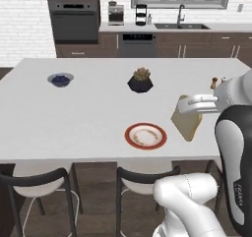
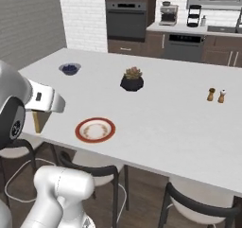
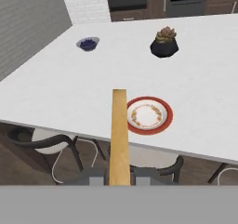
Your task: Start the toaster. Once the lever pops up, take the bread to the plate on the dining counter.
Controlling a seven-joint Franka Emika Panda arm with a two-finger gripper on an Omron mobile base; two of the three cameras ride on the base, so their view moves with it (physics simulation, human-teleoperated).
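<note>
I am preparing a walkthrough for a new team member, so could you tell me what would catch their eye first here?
The slice of bread pinched edge-on in the gripper, hanging above the dining counter just right of the red-rimmed plate. Behind the plate stands a potted succulent; a small bowl with blue contents sits far left.

Dining counter [image 1: 74, 118]: white top, light edges. On top: plate [image 1: 145, 135] nr front edge; small bowl [image 1: 60, 79] w/ blue contents far left; dark potted plant [image 1: 140, 81] at ctr; two shakers [image 2: 216, 95] side by side, right.
</note>
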